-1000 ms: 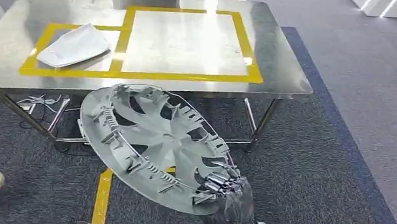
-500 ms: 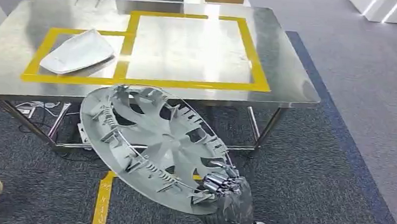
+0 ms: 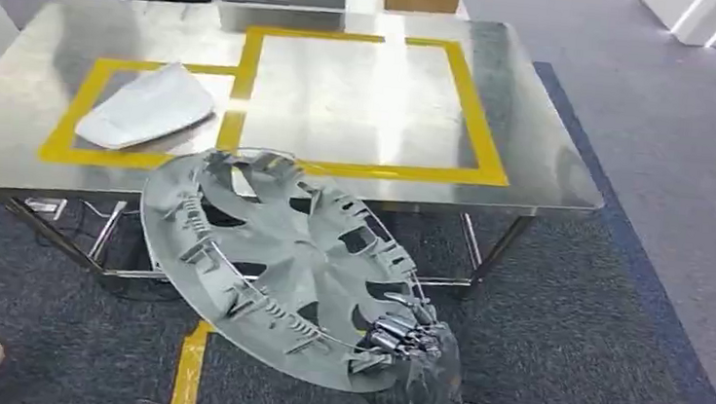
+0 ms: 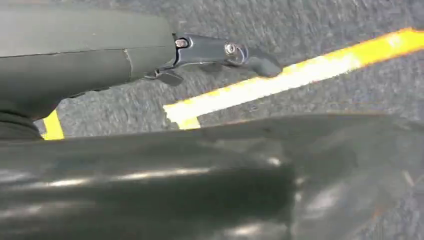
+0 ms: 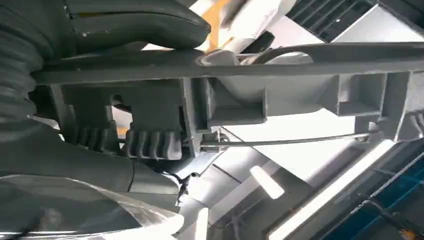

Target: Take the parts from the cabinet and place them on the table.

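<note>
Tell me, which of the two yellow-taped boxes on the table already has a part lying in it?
The smaller yellow box, on the left side of the steel table, holds a white part. The larger yellow box beside it has nothing in it.

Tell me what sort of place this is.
Probably an industrial test or training floor: a steel table marked with yellow tape boxes, grey carpet with a yellow floor line, and car parts, such as the hubcap in the right hand.

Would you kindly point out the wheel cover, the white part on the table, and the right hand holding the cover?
wheel cover (image 3: 281, 254), head view, on its central hub.
white part (image 3: 147, 105), head view, middle of its upper surface.
right hand (image 3: 409, 358), head view, on the knuckles gripping the cover's rim.
</note>
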Controlling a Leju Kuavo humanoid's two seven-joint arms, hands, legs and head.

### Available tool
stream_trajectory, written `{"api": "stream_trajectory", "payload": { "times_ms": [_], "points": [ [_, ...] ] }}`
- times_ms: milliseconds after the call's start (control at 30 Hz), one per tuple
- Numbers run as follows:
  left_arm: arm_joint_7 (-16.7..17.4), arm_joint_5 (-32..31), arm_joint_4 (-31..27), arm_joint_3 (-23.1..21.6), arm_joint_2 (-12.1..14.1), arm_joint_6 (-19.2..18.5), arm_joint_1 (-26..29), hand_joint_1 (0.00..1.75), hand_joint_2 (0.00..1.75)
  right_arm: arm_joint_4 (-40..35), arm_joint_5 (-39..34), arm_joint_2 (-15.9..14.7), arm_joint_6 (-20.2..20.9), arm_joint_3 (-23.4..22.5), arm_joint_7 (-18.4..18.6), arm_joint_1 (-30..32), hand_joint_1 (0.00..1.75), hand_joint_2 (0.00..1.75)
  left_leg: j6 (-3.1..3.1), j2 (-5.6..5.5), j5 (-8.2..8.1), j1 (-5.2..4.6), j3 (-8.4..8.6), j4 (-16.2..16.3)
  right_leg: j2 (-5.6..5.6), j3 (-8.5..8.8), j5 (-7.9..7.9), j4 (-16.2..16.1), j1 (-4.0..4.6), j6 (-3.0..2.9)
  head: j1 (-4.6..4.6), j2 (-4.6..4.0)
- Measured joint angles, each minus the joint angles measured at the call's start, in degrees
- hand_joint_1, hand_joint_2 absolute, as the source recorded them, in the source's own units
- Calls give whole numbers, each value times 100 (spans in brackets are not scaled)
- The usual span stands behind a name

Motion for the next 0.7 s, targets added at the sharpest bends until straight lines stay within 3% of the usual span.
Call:
{"api": "stream_trajectory", "payload": {
  "times_ms": [33,67,133,200,233,267,300,333,367,400,433,467,500,567,600,633,667,700],
  "points": [
    [-2,0,0,-2,-5,4,5,0,0,-26,26,33,0,-33,-33,14,175,175,-22,0,25,-5,62,14,5,186,-11,-46,-24,-32,20,0],
    [0,0,0,-5,4,9,4,0,0,-55,66,77,0,-64,-64,37,175,175,-48,8,13,1,-2,181,-5,294,-21,-121,-64,-41,22,2],
    [-2,-9,0,-24,2,17,-25,0,0,-118,107,144,0,-134,-96,19,175,175,-121,16,-78,24,-353,820,-14,439,-88,-170,-88,-83,-33,0],
    [-2,-13,0,-31,9,17,-23,0,0,-190,151,197,0,-186,-173,30,175,175,-197,18,-444,78,-833,1435,-7,561,-196,-173,-103,-75,-28,0],
    [-2,-13,0,-33,11,17,-7,0,0,-234,157,223,0,-232,-199,51,175,175,-222,19,-574,94,-987,1546,2,629,-252,-173,-113,-64,-39,0],
    [-2,-16,0,-33,11,15,5,0,0,-336,138,254,0,-304,-223,85,175,175,-247,20,-558,110,-1060,1476,7,718,-319,-173,-125,-48,-37,0],
    [-2,-18,0,-35,17,15,9,0,0,-435,111,269,0,-350,-234,111,175,175,-268,24,-404,125,-1053,1257,7,814,-387,-173,-139,-27,-35,0],
    [-2,-27,0,-37,30,4,10,0,0,-613,88,286,0,-417,-243,110,175,175,-294,32,-115,140,-987,882,5,918,-466,-173,-157,13,-39,0],
    [0,-40,0,-42,39,-9,15,0,0,-798,50,313,0,-488,-245,88,175,175,-314,51,338,154,-917,455,-6,1008,-542,-173,-171,61,-32,0],
    [11,-70,9,-50,30,-33,39,0,0,-989,6,335,0,-564,-247,28,175,175,-314,97,763,168,-949,163,-6,988,-605,-165,-159,93,-61,-2],
    [31,-88,9,-64,37,-46,18,0,0,-1102,-13,341,0,-617,-247,-64,175,175,-238,113,501,128,-938,149,11,1040,-644,-162,-146,130,-85,-2],
    [61,-94,11,-81,41,-61,14,0,0,-1282,-39,365,0,-693,-249,-161,175,175,-162,102,555,108,-900,177,13,1001,-680,-207,-148,183,-71,0],
    [59,-105,9,-92,41,-61,12,0,0,-1413,-48,387,0,-737,-249,-225,175,175,-103,93,583,110,-897,133,6,1133,-624,-179,-149,234,-77,-2],
    [59,-127,11,-101,39,-61,-4,0,0,-1573,-50,402,0,-800,-247,-321,175,175,1,65,562,138,-762,65,-5,1069,-606,-114,-164,296,-70,0],
    [59,-144,11,-109,39,-59,-8,0,0,-1613,-46,402,0,-818,-249,-383,175,175,34,71,541,134,-695,42,-3,961,-591,139,-167,303,-34,-2],
    [63,-157,11,-127,39,-61,-27,0,0,-1617,-37,402,0,-831,-247,-476,175,175,53,73,534,125,-668,28,-2,712,-628,532,-167,306,-17,0],
    [92,-182,11,-140,37,-61,-59,0,0,-1609,-24,402,0,-844,-245,-567,175,175,84,71,507,113,-651,26,-4,402,-773,966,-165,308,-24,0],
    [114,-201,11,-158,33,-61,-81,0,0,-1584,-9,402,0,-853,-243,-659,175,175,108,68,469,98,-626,26,-4,97,-1026,1327,-163,311,-13,0]
  ]
}}
